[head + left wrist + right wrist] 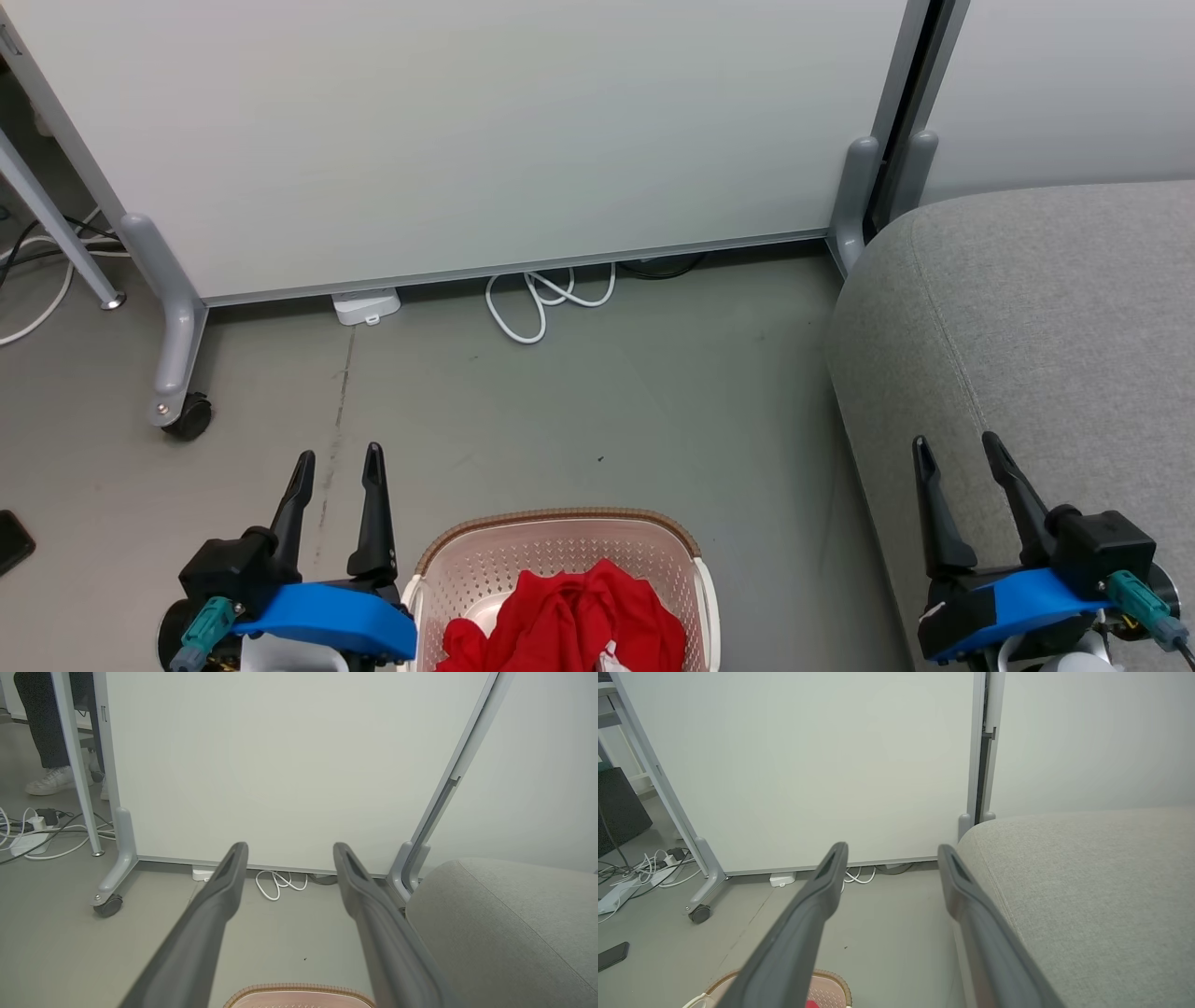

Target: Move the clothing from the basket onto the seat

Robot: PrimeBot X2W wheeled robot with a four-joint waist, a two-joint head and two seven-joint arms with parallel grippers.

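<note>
Bright red clothing [577, 621] lies bunched in the cream basket [560, 546] with a brown woven rim, at the bottom middle of the head view. The basket rim [299, 991] peeks in at the bottom of the left wrist view, and the basket [829, 987] shows low in the right wrist view with a sliver of red. The grey seat [1036, 345] fills the right side. My left gripper [339, 457] stands open just left of the basket, holding nothing. My right gripper [957, 443] is open over the seat's left edge, also holding nothing.
A pale wheeled partition [448, 140] stands ahead, with a castor [189, 417] at its left foot. White cables [546, 299] and a small white box [366, 305] lie at its base. A dark flat object [14, 541] rests on the floor at far left. A person's legs and shoes [49, 777] stand behind the partition.
</note>
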